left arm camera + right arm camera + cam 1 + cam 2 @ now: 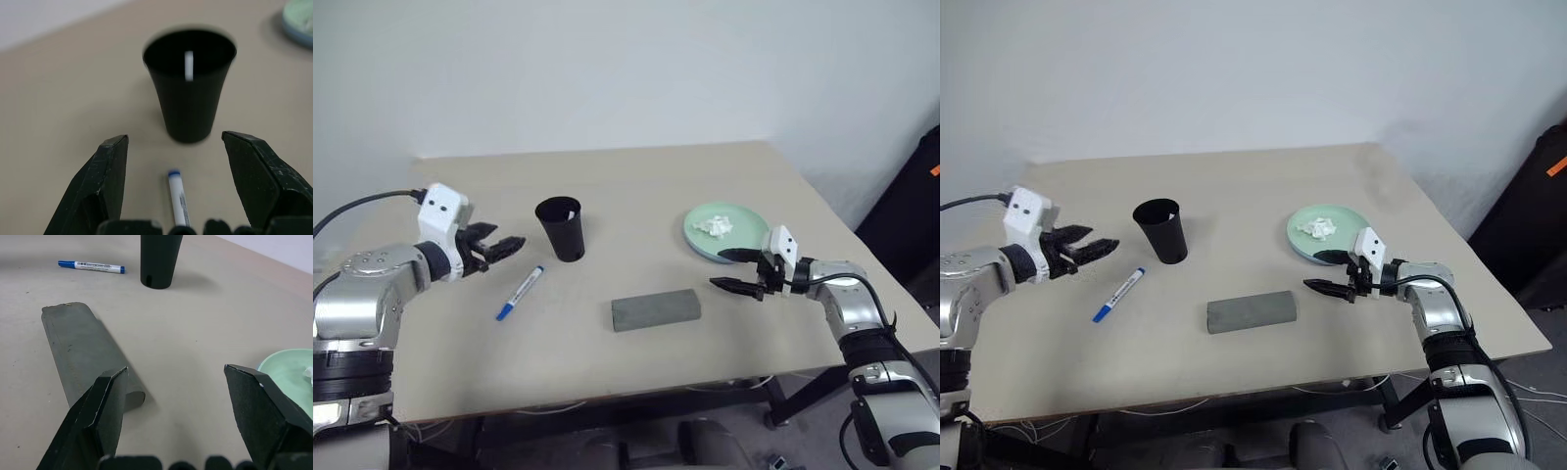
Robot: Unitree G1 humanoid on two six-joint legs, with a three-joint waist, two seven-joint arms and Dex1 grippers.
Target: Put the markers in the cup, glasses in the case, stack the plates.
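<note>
Here both tools gape empty; the blue marker's label is unreadable.

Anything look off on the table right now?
A crumpled white tissue lies on the mint plate. One blue-capped marker lies loose on the table beside the cup, which already holds one.

Table front occupied – grey case blocks centre

left pincer: agape, empty (pointing forward) | right pincer: agape, empty, pointing left
</note>
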